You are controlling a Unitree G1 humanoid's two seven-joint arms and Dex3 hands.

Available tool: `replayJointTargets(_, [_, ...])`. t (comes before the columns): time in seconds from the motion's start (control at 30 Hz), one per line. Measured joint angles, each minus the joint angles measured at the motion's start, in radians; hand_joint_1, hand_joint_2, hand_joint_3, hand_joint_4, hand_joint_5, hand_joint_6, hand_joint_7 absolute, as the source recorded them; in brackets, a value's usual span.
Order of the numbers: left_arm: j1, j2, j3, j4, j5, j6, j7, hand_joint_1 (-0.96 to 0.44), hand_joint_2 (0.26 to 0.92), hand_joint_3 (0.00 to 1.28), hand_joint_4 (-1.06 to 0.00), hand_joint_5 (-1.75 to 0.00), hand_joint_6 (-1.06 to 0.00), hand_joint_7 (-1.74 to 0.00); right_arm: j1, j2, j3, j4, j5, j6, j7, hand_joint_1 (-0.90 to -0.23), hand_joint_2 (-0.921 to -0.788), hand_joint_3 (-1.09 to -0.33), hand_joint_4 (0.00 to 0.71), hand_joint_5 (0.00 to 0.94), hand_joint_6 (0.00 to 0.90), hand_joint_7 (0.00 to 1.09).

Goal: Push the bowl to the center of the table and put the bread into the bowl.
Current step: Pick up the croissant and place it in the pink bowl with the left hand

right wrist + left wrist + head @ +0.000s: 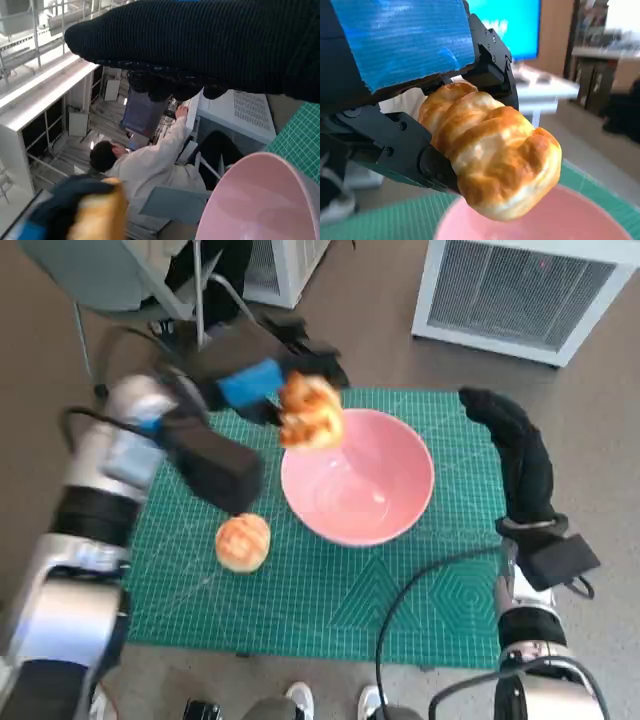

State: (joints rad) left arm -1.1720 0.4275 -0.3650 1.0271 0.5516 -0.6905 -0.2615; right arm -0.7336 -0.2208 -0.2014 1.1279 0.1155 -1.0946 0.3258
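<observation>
In the head view, we are looking down at our left hand (262, 388), which is gripping a golden bread roll (311, 413) and holding it in the air over the far-left rim of the pink bowl (358, 490). The bowl is sitting roughly in the middle of the green mat (330, 590) that covers the surface. A second round bun (243, 542) is lying on the mat just beside the bowl's left side. Our right hand (515, 445) is hanging off to the right of the bowl; it is not touching the bowl or holding anything.

In the left wrist view, the fingers (410, 150) are clamping the roll (490, 160) from both sides, with the bowl (580, 220) showing below it.

In the right wrist view, the glove (210, 45) is covering the top, and the hand is empty; the bowl (260, 200) is lying lower down, and a person (145, 165) is sitting beyond.

To do this well, we are judging that the roll should travel further over the bowl's middle and come lower before we let go, so it does not bounce off the rim.
</observation>
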Motion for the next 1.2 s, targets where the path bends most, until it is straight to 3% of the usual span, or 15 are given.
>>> replayJointTargets(0.2, [-0.008,-0.08,-0.04,0.139,0.039,0.055,0.061,0.0,0.92,0.08,-0.58,-1.26,-0.7,-1.1,0.001,-0.007,-0.011,0.0,0.001,-0.002,0.002,-0.629,-0.921,-0.83,0.339,0.001,0.328,0.05])
replayJointTargets(0.6, [-0.008,-0.151,-0.071,0.227,0.046,0.115,0.096,0.0,0.921,0.1,-0.56,-1.39,-0.69,-1.0,0.01,-0.008,-0.029,-0.012,0.038,-0.015,0.026,-0.628,-0.921,-0.815,0.33,0.0,0.326,0.05])
replayJointTargets(0.67, [-0.008,-0.155,-0.072,0.233,0.043,0.122,0.088,0.0,0.921,0.17,-0.5,-1.42,-0.59,-1.13,0.01,-0.008,-0.031,-0.012,0.039,-0.016,0.03,-0.628,-0.921,-0.815,0.33,0.0,0.326,0.05])
replayJointTargets(0.7, [-0.008,-0.155,-0.071,0.234,0.041,0.125,0.08,-0.01,0.887,0.16,-0.36,-1.01,-0.45,-0.88,0.01,-0.008,-0.031,-0.012,0.039,-0.016,0.031,-0.628,-0.921,-0.814,0.33,0.0,0.326,0.05])
replayJointTargets(0.73, [-0.008,-0.156,-0.069,0.238,0.037,0.129,0.06,-0.01,0.878,0.13,-0.32,-0.66,-0.41,-0.62,0.011,-0.008,-0.031,-0.012,0.039,-0.017,0.032,-0.628,-0.921,-0.814,0.329,0.0,0.326,0.05])
replayJointTargets(0.77, [-0.008,-0.156,-0.067,0.24,0.035,0.132,0.045,-0.02,0.857,0.09,-0.22,-0.42,-0.34,-0.41,0.011,-0.008,-0.031,-0.012,0.039,-0.017,0.032,-0.628,-0.921,-0.814,0.329,0.0,0.326,0.05])
replayJointTargets(0.83, [-0.008,-0.156,-0.065,0.243,0.028,0.138,0.009,-0.04,0.829,0.06,-0.12,-0.21,-0.26,-0.22,0.012,-0.008,-0.032,-0.012,0.039,-0.017,0.032,-0.628,-0.921,-0.814,0.329,0.0,0.326,0.05])
replayJointTargets(0.97, [-0.008,-0.155,-0.059,0.244,0.016,0.151,-0.066,-0.12,0.792,0.02,-0.02,-0.04,-0.17,-0.06,0.015,-0.008,-0.033,-0.012,0.038,-0.018,0.032,-0.628,-0.921,-0.814,0.329,0.0,0.326,0.05])
replayJointTargets(1.2, [0.001,-0.134,-0.054,0.21,0.01,0.152,-0.121,-0.25,0.783,0.01,0.0,0.0,-0.15,-0.01,0.016,-0.004,-0.032,-0.013,0.036,-0.023,0.026,-0.628,-0.921,-0.815,0.329,0.0,0.326,0.05])
